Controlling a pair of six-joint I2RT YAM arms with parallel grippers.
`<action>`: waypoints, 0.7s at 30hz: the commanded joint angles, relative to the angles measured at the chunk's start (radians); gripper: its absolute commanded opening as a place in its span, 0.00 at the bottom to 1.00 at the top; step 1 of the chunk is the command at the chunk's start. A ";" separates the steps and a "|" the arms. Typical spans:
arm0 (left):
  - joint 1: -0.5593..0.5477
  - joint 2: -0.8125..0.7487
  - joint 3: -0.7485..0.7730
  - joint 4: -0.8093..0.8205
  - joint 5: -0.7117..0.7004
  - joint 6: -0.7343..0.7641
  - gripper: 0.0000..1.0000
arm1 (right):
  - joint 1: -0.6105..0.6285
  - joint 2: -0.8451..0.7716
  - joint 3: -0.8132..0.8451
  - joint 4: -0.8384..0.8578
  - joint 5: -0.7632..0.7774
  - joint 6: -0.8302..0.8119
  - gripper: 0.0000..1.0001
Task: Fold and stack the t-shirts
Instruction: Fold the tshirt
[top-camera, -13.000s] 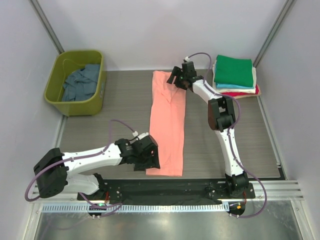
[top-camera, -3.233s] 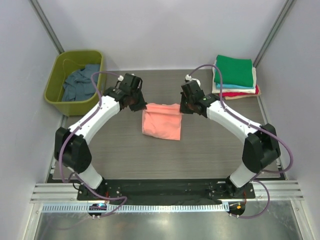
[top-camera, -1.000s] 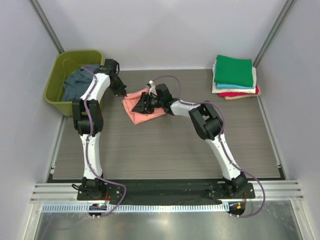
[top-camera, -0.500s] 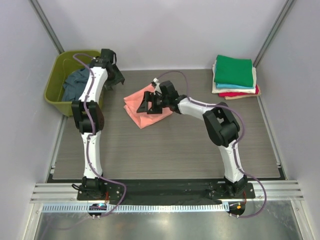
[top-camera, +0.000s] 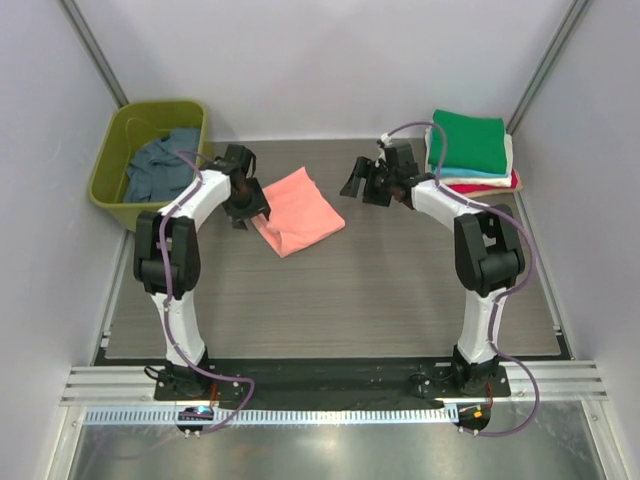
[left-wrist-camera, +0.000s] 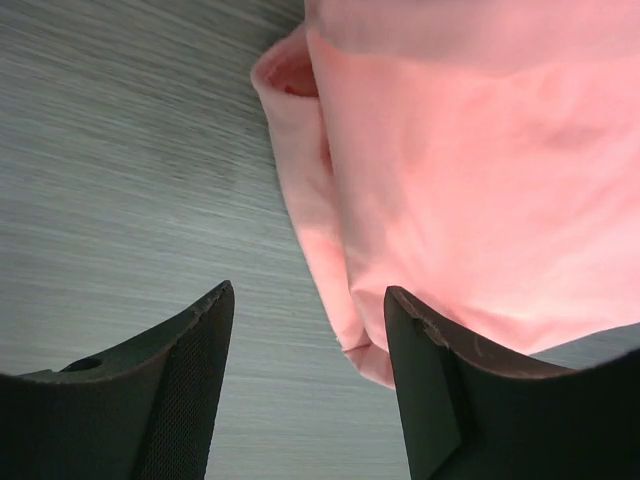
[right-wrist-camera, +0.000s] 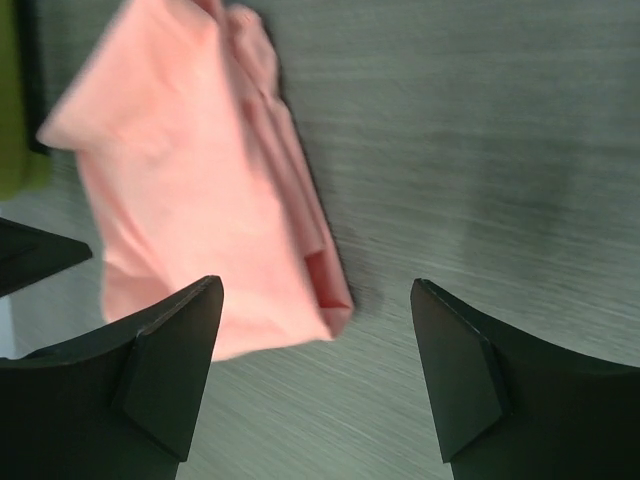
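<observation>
1. Top view: a grey wood-grain bench (top-camera: 330, 290) fills a booth with pale plain walls and slanted metal posts in the far corners.
   - The salmon-pink t-shirt (top-camera: 298, 212) lies folded into a skewed square at the far left-centre of the bench.
   - The left hand (top-camera: 250, 213) sits at the shirt's left edge and the right hand (top-camera: 362, 188) hangs to its right, apart from it. Both are released and carry nothing.
   - A stack of folded t-shirts (top-camera: 468, 140), green on top, sits in the far right corner.
   - An olive-green tub (top-camera: 110, 195) in the far left corner holds a crumpled slate-blue t-shirt (top-camera: 160, 165). The tub's wall hides the lower part of that cloth.
2. Left wrist view: the left hand (left-wrist-camera: 307, 293) has its two dark fingers (left-wrist-camera: 180, 390) spread with nothing between them.
   - The salmon-pink t-shirt (left-wrist-camera: 470, 180) fills the upper right, its layered folded edge running down between the fingers.
   - The shirt is cut off at the top and right, and the bench (left-wrist-camera: 130, 150) shows grey grain on the left.
3. Right wrist view: the picture is blurred. The right hand (right-wrist-camera: 316, 288) is spread wide and empty.
   - The salmon-pink t-shirt (right-wrist-camera: 190, 190) lies at upper left on the bench (right-wrist-camera: 480, 150).
   - A green strip at the left border is too cropped to identify.
</observation>
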 joint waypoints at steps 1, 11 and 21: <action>0.019 -0.010 -0.045 0.186 0.099 -0.007 0.63 | 0.029 0.063 -0.039 0.002 -0.016 -0.023 0.81; 0.019 0.115 -0.048 0.249 0.059 0.010 0.60 | 0.077 0.192 -0.071 0.107 -0.117 0.032 0.57; 0.020 0.231 0.061 0.307 0.121 0.112 0.00 | 0.261 -0.063 -0.505 0.259 0.019 0.142 0.01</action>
